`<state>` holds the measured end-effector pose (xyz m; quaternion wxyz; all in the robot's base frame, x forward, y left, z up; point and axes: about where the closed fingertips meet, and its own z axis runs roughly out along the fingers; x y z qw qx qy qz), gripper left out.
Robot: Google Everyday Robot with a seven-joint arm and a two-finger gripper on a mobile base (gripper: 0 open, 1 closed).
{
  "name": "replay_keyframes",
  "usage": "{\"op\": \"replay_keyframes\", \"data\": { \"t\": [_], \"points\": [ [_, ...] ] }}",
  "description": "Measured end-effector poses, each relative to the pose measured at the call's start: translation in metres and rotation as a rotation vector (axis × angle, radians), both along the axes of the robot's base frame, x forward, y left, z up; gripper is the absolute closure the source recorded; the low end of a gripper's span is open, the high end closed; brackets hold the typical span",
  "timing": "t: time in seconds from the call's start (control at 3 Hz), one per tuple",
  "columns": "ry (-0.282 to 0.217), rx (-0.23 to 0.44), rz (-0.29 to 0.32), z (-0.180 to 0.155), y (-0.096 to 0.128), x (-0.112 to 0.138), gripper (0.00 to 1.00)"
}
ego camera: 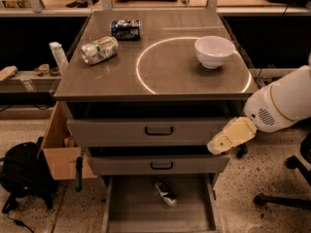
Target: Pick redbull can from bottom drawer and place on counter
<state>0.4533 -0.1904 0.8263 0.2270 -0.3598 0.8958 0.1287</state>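
Note:
The redbull can (165, 193) lies on its side on the floor of the open bottom drawer (131, 212), near the drawer's back middle. The counter (165, 72) with its white circle is above, over two shut drawer fronts. My arm comes in from the right; its white body and beige end piece, the gripper (228, 136), hang in front of the right end of the drawer fronts. It is above and to the right of the can and holds nothing that shows.
On the counter are a dented silver-green can (99, 50), a dark blue can (126, 29) and a white bowl (214, 51). A cardboard box (58, 149) and a black bag (22, 176) sit left of the cabinet. A chair base (286, 193) is at right.

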Motion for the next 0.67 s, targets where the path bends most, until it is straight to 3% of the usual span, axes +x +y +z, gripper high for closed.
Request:
{"op": "replay_keyframes", "data": {
  "t": [0.67],
  "points": [
    [0.115, 0.028, -0.03, -0.056, -0.009, 0.011, 0.0]
  ]
}}
